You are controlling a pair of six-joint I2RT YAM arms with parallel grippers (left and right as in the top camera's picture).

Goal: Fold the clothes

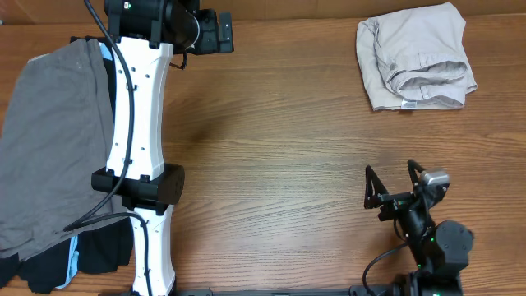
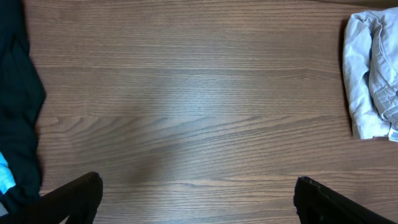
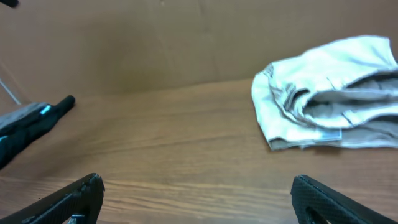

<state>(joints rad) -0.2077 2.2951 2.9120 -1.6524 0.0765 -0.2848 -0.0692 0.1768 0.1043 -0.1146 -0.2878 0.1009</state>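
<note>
The pale beige shorts (image 1: 415, 57) lie in a folded bundle at the table's far right. They also show at the right edge of the left wrist view (image 2: 373, 74) and at the upper right of the right wrist view (image 3: 329, 93). My left gripper (image 1: 223, 33) hovers at the far side of the table, well left of the shorts. Its fingers (image 2: 199, 193) are spread wide over bare wood. My right gripper (image 1: 389, 177) sits near the front right, open and empty (image 3: 198, 193), well short of the shorts.
A grey garment (image 1: 49, 140) lies at the left side. A black garment with light-blue trim (image 1: 57, 263) lies under it at the front left and shows in the left wrist view (image 2: 15, 93). The left arm (image 1: 140, 148) crosses the table's left part.
</note>
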